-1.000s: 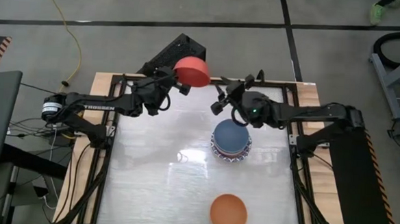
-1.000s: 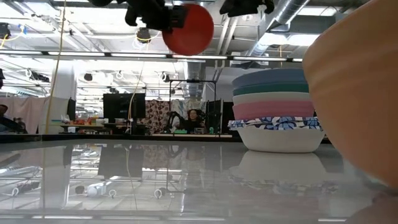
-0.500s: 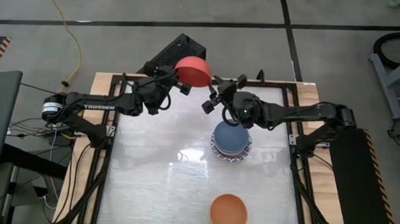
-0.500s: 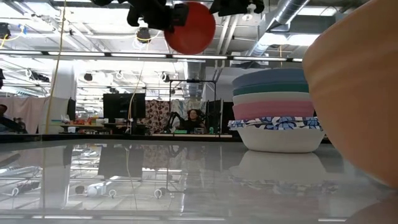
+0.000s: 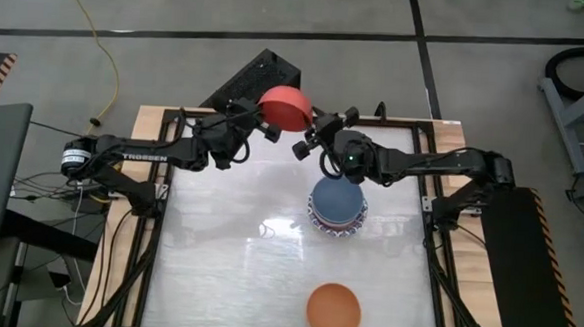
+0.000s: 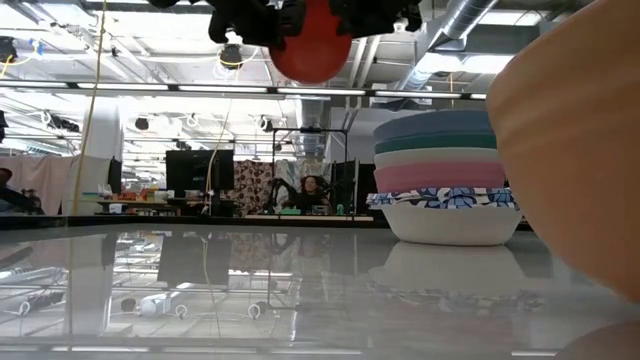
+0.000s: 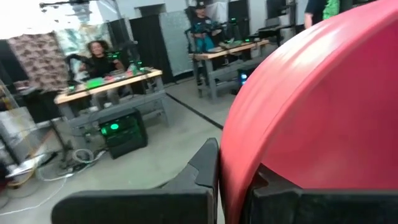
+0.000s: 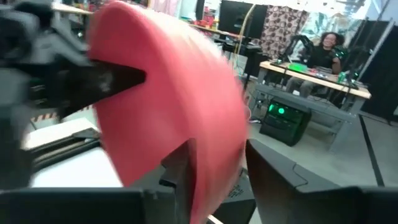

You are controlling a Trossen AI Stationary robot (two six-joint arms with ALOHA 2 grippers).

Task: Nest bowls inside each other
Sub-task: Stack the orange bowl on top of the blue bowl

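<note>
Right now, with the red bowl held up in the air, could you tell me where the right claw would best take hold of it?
On the rim, from the side opposite the left claw, which pinches the red bowl on edge. In the right wrist view the right claw stands open with the bowl's thin wall between its fingers, so closing there should suit the handover.

Left tool point(image 5: 266, 122) raised, clamped shut; right tool point(image 5: 312, 135) raised opposite, fingers spread.

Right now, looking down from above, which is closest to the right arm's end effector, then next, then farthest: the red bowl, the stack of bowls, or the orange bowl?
1. The red bowl: right at the right end effector, held up by the left end effector at the table's far edge.
2. The stack of bowls: mid-table, blue bowl on top.
3. The orange bowl: alone at the near edge.
</note>
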